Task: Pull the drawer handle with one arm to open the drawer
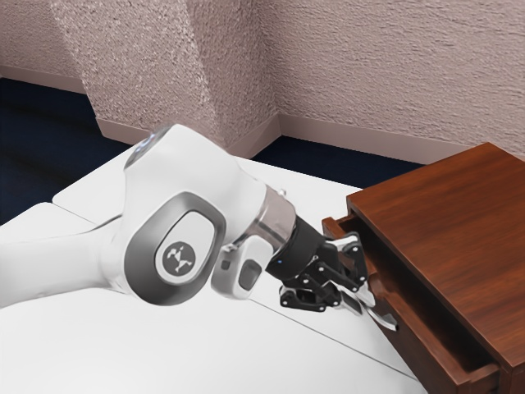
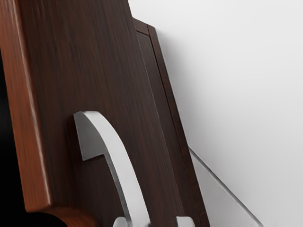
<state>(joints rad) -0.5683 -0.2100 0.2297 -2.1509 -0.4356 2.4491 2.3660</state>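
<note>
A dark wooden cabinet (image 1: 451, 222) stands at the exterior view's right. Its top drawer (image 1: 435, 341) is pulled out a little, and a dark gap shows behind the drawer front. A curved silver handle (image 1: 384, 318) sits on that front. My black gripper (image 1: 361, 275) is right at the drawer front, its fingers spread apart with the handle between them. The wrist view looks close along the drawer front (image 2: 85, 71). There the silver handle (image 2: 109, 151) arcs down between two pale fingertips (image 2: 120, 222), with a visible gap on one side.
The cabinet stands on a white table (image 1: 164, 345) whose surface also shows beside the drawer (image 2: 236, 94). My bulky white forearm (image 1: 180, 246) lies low over the table at the exterior view's left. Textured walls and dark floor lie behind.
</note>
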